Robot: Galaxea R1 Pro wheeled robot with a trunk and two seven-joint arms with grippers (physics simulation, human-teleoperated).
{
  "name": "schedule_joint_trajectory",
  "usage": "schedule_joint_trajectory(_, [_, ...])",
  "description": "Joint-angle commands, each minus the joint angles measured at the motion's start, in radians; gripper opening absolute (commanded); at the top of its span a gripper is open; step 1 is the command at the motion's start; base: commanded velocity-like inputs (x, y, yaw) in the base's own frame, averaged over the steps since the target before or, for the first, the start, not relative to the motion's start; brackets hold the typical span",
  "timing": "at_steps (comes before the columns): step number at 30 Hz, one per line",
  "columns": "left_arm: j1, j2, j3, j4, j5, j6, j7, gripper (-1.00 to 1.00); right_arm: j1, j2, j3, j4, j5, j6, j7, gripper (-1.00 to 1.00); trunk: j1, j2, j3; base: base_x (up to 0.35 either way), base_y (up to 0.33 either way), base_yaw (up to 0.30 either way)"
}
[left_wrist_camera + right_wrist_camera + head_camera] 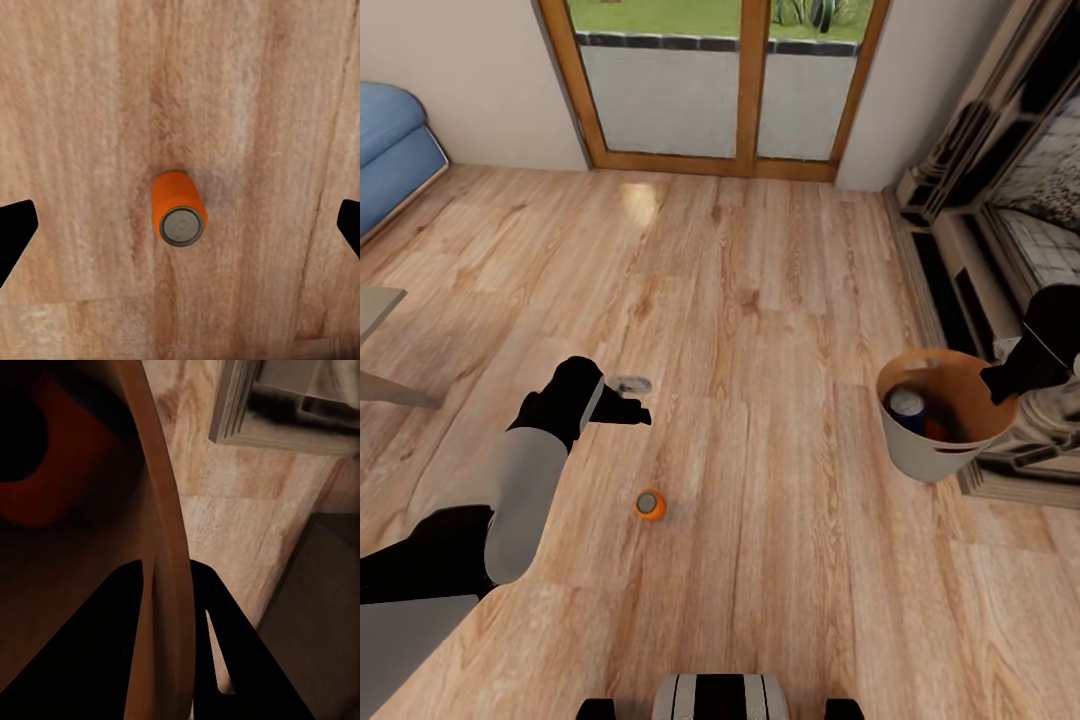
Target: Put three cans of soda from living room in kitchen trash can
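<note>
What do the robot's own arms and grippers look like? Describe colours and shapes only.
The left arm is a smooth light-grey tube with glossy black joint sections, ending in a black left gripper. The right gripper and its wrist are black too. In the wrist views the fingers show as flat black wedges. No cables or markings are visible.
</note>
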Motion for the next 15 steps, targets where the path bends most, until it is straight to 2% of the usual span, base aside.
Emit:
schedule_joint_trajectory(1, [0.000, 0.000, 0.000, 0.000, 0.000, 0.000, 0.000, 1.00, -0.001, 0.001, -0.005, 0.000, -0.009, 0.003, 0.001, -1.00, 0.004, -0.007, -0.005, 0.000, 0.000, 0.000])
schedule_joint_trajectory(8, [0.000, 0.001, 0.000, 0.000, 0.000, 0.000, 0.000, 1.00, -0.005, 0.002, -0.004, 0.001, -0.009, 0.003, 0.001, -1.00, 0.031, -0.056, -0.038, 0.000, 0.000, 0.000])
schedule_joint_trajectory(15, [0.000, 0.000, -0.001, 0.002, 0.000, -0.001, 0.000, 1.00, -0.037, 0.003, -0.001, 0.027, -0.009, 0.003, 0.001, -1.00, 0.057, -0.105, -0.070, 0.000, 0.000, 0.000])
